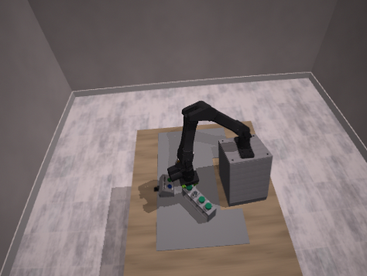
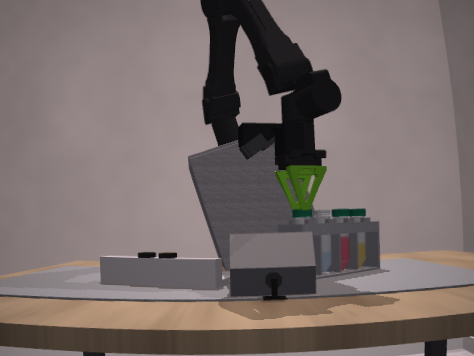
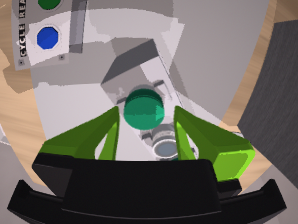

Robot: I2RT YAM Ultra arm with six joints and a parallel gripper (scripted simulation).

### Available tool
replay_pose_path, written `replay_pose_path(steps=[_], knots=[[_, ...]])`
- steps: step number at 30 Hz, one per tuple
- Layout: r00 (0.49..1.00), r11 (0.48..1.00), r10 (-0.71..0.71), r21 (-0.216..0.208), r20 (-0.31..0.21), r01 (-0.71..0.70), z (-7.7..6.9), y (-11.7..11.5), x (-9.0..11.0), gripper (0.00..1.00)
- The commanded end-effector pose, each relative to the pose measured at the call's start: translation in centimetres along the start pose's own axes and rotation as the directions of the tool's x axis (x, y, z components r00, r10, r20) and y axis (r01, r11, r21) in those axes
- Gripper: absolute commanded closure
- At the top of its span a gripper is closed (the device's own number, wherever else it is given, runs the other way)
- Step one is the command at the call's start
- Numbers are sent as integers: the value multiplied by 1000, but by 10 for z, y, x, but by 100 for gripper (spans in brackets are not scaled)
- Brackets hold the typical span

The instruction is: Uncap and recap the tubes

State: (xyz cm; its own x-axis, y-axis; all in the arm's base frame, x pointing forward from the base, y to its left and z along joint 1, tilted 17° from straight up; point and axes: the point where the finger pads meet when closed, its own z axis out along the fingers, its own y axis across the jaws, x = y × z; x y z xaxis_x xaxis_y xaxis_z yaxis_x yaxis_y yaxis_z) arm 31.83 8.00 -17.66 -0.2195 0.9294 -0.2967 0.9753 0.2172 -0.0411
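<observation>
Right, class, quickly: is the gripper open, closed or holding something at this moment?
Gripper: open, fingers either side of a green cap, gripping nothing.

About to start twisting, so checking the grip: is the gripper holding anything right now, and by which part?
Nothing is held. The gripper is open, and its green fingers straddle the green cap on the station's end tube without clamping it.

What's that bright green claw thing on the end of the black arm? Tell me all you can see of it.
It is the gripper: two bright green, plastic-looking fingers of open triangular framework on a black wrist. It points straight down over the tube rack, half open, its tips flanking a green cap on the end tube. They do not touch the cap.
</observation>
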Motion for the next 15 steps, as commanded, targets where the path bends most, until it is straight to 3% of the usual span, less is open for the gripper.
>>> replay_pose_path(steps=[1,15], knots=[[1000,1000,1,-24,0,-1,-5,8,0,51],[1000,1000,1,-24,0,-1,0,7,1,51]])
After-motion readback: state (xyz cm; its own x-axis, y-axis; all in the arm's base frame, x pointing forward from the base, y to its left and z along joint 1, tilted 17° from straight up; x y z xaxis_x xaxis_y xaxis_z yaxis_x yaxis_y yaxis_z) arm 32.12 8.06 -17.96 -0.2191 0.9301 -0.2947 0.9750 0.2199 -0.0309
